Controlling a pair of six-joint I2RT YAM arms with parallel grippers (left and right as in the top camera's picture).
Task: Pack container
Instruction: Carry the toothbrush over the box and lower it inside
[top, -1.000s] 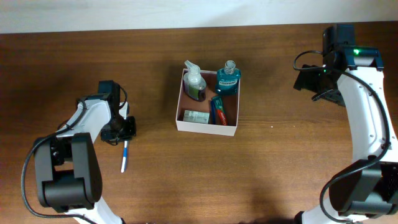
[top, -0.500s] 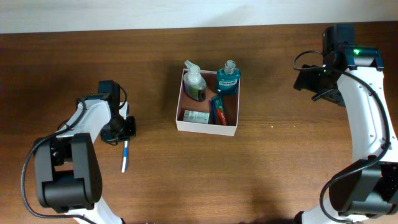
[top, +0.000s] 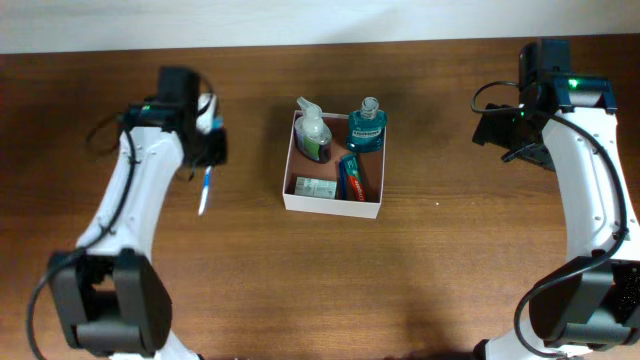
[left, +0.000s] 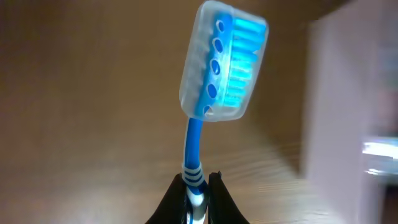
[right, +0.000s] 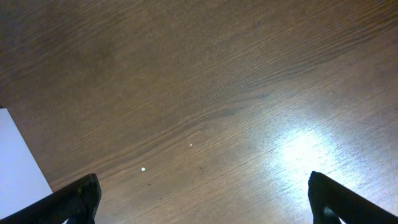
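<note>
Left wrist view: the left gripper (left: 198, 198) pinches the upper handle of a blue toothbrush (left: 222, 65). The brush head, under a clear cap, points away from the fingers. Seen from overhead, the brush is left of the container (top: 330, 206) and apart from it. The container stands mid-table and holds a clear pump bottle (top: 313, 133), a teal bottle (top: 367, 128) and a red tube (top: 352, 178). The right gripper (right: 202, 193) is spread wide over the table (top: 450, 280), well right of the container.

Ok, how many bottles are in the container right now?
2. A pale pump bottle stands in the container's far left corner, a teal bottle in its far right corner. No other shows, though small ones could hide behind them.
</note>
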